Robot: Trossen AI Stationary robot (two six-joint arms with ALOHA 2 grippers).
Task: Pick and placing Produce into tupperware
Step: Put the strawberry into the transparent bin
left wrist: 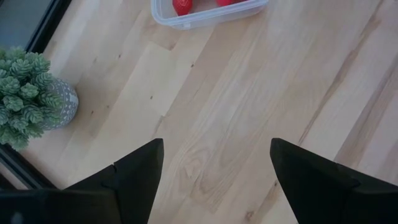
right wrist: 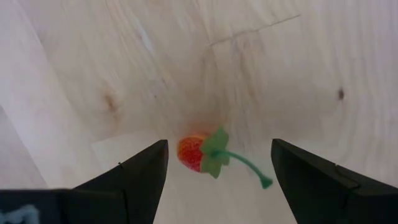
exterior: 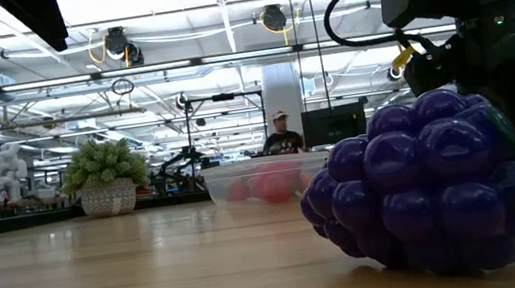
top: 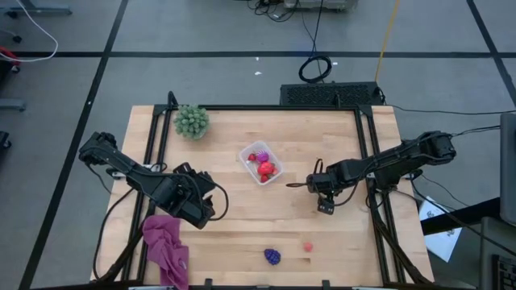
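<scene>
Tupperware [top: 261, 162] mid-table [top: 242, 209], red and pink produce inside | purple grape cluster [top: 272, 256] and small red piece [top: 307, 246] on table, well apart from tupperware | right end effector [top: 324, 208] fingers apart above a strawberry [right wrist: 198, 152], beside tupperware | left end effector [top: 211, 201] fingers apart, empty, near magenta cloth [top: 167, 246]
</scene>
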